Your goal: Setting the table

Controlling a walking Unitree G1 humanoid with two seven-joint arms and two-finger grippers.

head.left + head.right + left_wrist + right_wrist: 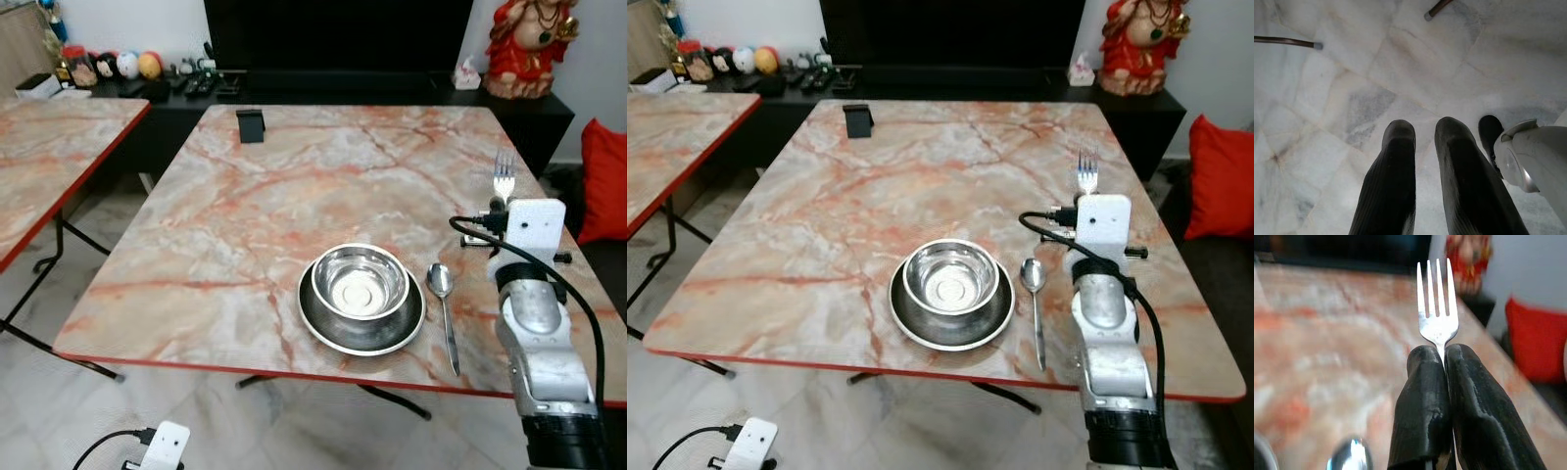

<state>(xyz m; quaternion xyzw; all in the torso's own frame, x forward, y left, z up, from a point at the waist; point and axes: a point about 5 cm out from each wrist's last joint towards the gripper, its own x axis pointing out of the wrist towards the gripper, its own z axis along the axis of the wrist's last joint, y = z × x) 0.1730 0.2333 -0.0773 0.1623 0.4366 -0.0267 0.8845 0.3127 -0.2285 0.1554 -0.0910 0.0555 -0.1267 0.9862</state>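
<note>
The marble-patterned table (245, 206) with a red edge carries everything. Near its front edge sits a dark round plate (361, 323) with a steel bowl (359, 280) standing inside it. At 3 o'clock from the plate, just beside it, a spoon (444, 311) lies with its bowl end toward 12 o'clock and its handle toward the front edge. Further toward 3 o'clock the right gripper (1444, 352) hovers over the table, its 2 black jaws pressed together on the neck of a fork (1436, 303), tines pointing toward 12 o'clock; whether the fork touches the table I cannot tell. At the table's far side, around 11 o'clock from the plate and well apart, stands a small black holder (251, 125). The left gripper (1425, 134) hangs low over the pale marble floor (1352, 73), its jaws slightly parted with nothing between them.
</note>
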